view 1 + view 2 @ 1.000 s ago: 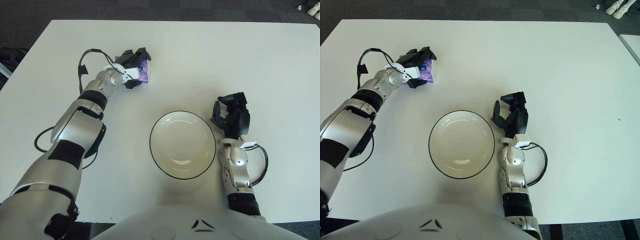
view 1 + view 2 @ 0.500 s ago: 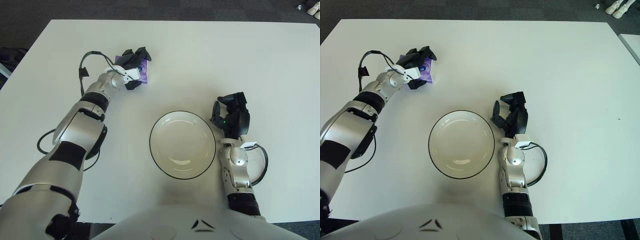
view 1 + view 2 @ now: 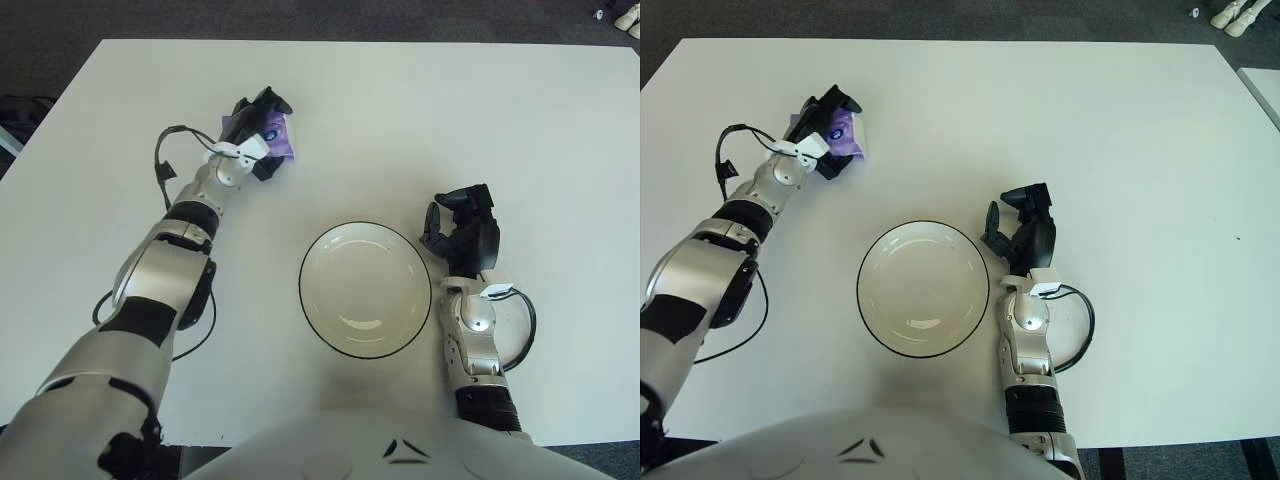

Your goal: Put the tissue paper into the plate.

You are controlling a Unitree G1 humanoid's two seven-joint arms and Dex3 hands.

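One white table (image 3: 400, 110), largest item, filling most of both views; dark floor (image 3: 300, 18) visible beyond far edge.

Left arm (image 3: 165, 270), silver with black panels: extended from near left corner toward far left area of table; black cable (image 3: 162, 160) looped beside wrist.

Right forearm (image 3: 472, 345), silver: raised from near edge just right of plate; black cable loop (image 3: 525, 325) on its right side.

Plate (image 3: 320, 310), white with thin dark rim: seated flat on table, centre near, between the two arms. Interior bare. Well apart from tissue packet.

Right hand (image 3: 462, 232), black: positioned just beside right rim of plate, fingers partly curled and relaxed, holding nothing. Contact with table not determinable.

Left hand (image 3: 254, 122), black: located at far left of table, fingers closed around tissue packet, one digit over top, others on near side.

Tissue paper (image 3: 279, 139), small purple packet: clamped in left hand, only right-hand portion visible past fingers. Positioned far and left of plate, not inside it. Whether lifted off table or resting on it not determinable from either view.

White tag (image 3: 252, 148): fixed on left wrist, just below packet. Similar white tag (image 3: 497, 292) on right wrist.

Two pale objects (image 3: 628, 18): on floor at far right corner, partly cut off, not identifiable.
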